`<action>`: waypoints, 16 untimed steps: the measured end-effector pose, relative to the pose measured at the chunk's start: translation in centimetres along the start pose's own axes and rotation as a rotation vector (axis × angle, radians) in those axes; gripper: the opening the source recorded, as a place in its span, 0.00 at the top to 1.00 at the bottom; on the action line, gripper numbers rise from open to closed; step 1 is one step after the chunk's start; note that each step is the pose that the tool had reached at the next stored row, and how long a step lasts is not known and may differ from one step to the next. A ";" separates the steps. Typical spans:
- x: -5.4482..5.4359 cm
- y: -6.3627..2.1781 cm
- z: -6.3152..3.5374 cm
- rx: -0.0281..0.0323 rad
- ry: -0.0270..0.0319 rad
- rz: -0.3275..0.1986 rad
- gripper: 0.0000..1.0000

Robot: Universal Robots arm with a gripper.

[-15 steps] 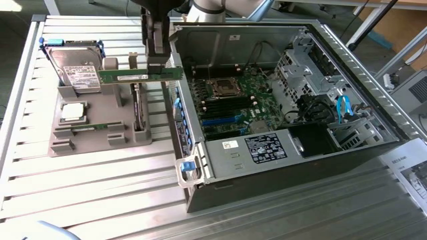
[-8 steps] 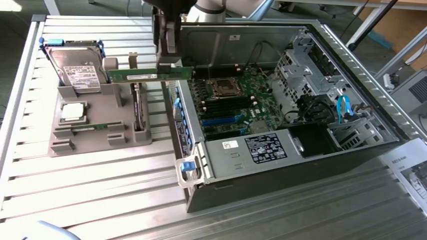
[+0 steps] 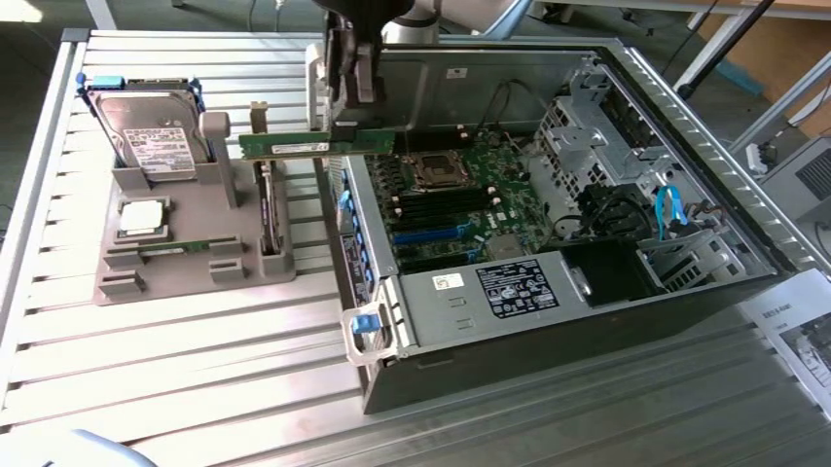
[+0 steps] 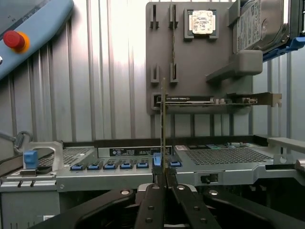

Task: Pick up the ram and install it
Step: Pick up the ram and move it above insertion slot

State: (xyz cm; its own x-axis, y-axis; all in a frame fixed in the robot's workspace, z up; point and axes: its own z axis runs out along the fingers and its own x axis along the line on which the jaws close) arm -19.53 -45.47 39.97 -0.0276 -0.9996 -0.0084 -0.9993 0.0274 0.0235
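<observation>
Your gripper [image 3: 348, 125] was clamped narrow on the ram [image 3: 315, 144], holding it level above the wall of the open computer case [image 3: 675, 107] nearest the grey holder [image 3: 169, 268]. I judge you needed it square to the memory slots [image 3: 435, 202], never tilted. The holder held a hard drive [image 3: 150, 136], a processor [image 3: 140, 216] and an expansion card [image 3: 267, 209].

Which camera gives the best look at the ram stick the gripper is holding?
The exterior view: the ram shows its long green face, held level in the gripper beside the open computer case. The wrist view sees it edge-on, a thin strip clamped between the shut fingers.
</observation>
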 end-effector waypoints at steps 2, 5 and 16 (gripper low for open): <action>0.0 -0.52 -0.02 -0.0001 0.0001 0.000 0.88; 0.0 -1.72 -0.04 -0.0001 0.0001 -0.001 0.88; -0.2 -6.14 -0.15 -0.0001 0.0002 -0.004 0.88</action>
State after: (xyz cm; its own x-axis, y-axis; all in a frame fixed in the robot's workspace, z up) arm -13.39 -45.47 39.98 -0.0236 -0.9997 -0.0083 -0.9994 0.0234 0.0236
